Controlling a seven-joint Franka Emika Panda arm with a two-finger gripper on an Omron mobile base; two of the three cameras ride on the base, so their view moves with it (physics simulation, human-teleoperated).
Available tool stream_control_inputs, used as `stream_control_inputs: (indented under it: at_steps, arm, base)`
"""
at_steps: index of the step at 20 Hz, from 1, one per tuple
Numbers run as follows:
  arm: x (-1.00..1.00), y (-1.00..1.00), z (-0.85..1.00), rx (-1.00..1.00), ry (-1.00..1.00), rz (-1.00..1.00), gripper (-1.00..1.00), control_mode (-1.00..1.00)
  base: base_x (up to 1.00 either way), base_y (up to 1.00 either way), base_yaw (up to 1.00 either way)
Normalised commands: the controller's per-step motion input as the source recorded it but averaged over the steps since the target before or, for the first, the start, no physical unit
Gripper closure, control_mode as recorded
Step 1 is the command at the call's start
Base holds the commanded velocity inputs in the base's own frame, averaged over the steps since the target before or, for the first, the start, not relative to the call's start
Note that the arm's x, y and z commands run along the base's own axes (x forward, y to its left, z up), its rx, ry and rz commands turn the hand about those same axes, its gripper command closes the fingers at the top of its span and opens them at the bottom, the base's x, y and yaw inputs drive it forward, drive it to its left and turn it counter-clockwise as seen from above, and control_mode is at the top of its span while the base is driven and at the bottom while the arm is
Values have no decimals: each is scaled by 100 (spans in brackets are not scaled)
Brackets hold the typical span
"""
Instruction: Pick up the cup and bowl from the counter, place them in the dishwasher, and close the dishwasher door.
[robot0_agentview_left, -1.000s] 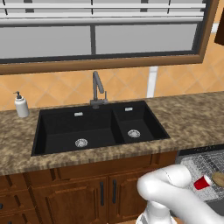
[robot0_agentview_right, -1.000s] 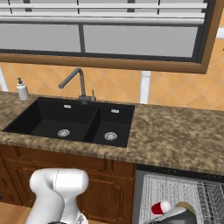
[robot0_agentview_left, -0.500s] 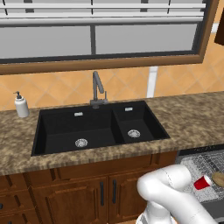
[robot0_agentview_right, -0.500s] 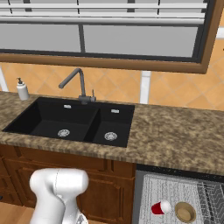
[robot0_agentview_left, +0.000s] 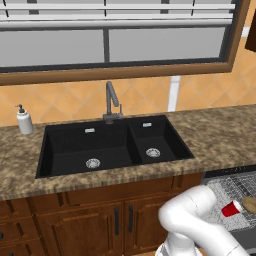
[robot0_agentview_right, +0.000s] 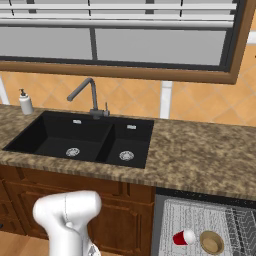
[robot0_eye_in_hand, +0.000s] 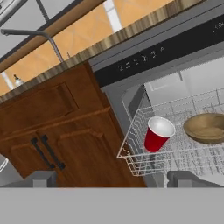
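Note:
The red cup (robot0_eye_in_hand: 156, 134) lies tilted on its side in the dishwasher's grey wire rack (robot0_eye_in_hand: 131, 146), white rim up. Just right of it rests the tan bowl (robot0_eye_in_hand: 206, 128), upright. Both show from the base too: cup (robot0_agentview_left: 231, 208) (robot0_agentview_right: 183, 238) and bowl (robot0_agentview_left: 250, 204) (robot0_agentview_right: 211, 242). The dishwasher (robot0_eye_in_hand: 162, 52) stands open under the counter (robot0_agentview_right: 200, 160) with its rack pulled out; the dishwasher door is hidden below the rack. My gripper (robot0_eye_in_hand: 114, 179) hangs open and empty, low in front of the rack and apart from the cup.
Wooden cabinet doors (robot0_eye_in_hand: 48, 127) with dark handles stand left of the dishwasher. The black double sink (robot0_agentview_left: 110, 145), its faucet (robot0_agentview_left: 112, 102) and a white soap bottle (robot0_agentview_left: 23, 120) sit on the counter to the left. My arm (robot0_agentview_left: 195, 220) curves down before the cabinets.
A second ago my dark hand showed over the bowl in the right base view; it has drawn back out of that view. Cup and bowl have stayed put.

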Motion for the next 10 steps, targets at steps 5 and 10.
stream_control_inputs:
  at_steps: [5, 10]
  arm:
    - [0, -9, -55, 0, -4, 0, -100, -100]
    - [-4, -33, -25, 1, -11, -1, -100, -100]
  base:
    - [0, 0, 0]
    - [0, 0, 0]
